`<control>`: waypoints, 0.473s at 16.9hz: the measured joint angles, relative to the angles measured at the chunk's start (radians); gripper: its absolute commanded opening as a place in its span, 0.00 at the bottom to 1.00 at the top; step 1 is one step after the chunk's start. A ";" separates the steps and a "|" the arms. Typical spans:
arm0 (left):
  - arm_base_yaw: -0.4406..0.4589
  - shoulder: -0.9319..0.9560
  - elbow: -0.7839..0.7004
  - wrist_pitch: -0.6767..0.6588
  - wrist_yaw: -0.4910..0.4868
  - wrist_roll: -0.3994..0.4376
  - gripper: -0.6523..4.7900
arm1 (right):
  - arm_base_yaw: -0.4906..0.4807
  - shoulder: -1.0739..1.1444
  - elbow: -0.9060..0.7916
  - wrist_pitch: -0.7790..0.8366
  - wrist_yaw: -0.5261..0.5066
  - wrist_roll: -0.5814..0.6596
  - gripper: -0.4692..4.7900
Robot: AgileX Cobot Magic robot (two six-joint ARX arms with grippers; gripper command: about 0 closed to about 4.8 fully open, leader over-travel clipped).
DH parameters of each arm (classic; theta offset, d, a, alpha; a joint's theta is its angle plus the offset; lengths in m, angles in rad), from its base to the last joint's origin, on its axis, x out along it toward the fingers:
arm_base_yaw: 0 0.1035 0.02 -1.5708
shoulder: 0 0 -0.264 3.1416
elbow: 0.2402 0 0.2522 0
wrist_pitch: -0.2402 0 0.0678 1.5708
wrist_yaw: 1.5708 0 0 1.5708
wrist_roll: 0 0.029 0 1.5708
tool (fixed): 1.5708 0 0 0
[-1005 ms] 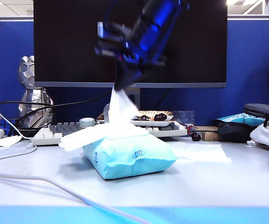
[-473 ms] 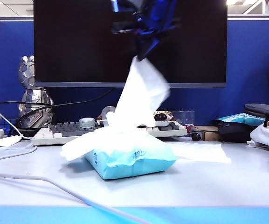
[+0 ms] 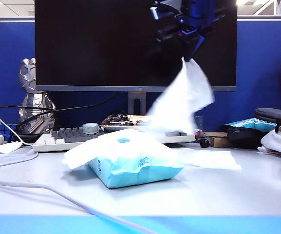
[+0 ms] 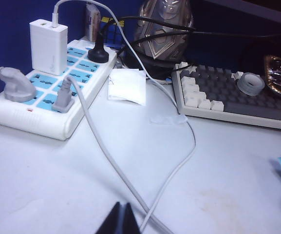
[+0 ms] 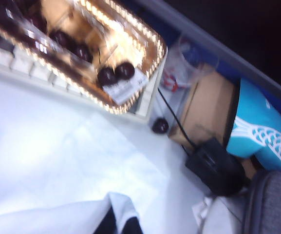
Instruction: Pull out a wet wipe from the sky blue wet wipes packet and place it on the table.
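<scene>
Wet wipe [image 3: 181, 100] limp, crumpled, pinched in right tool [image 3: 189, 57]; left tool [image 4: 121, 220] closed.

The right claw [image 3: 189, 57] hangs high above the tabletop [image 3: 218, 190], right of the middle, on a dark arm that comes down from the top edge. It points downward, jaws pinched tight on the wet wipe [image 3: 181, 105]. The left claw [image 4: 121, 222] sits low over the tabletop, jaws pressed together.
</scene>
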 measured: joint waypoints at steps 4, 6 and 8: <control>0.000 0.000 0.000 0.000 0.000 0.000 0.11 | 0.000 -0.002 0.000 -0.066 0.000 -0.017 0.08; 0.000 0.000 0.000 0.000 0.000 0.000 0.11 | -0.001 -0.002 0.000 -0.093 0.031 -0.018 0.08; 0.000 0.000 0.000 0.000 0.000 0.000 0.11 | -0.001 -0.002 0.000 -0.142 0.089 -0.018 0.08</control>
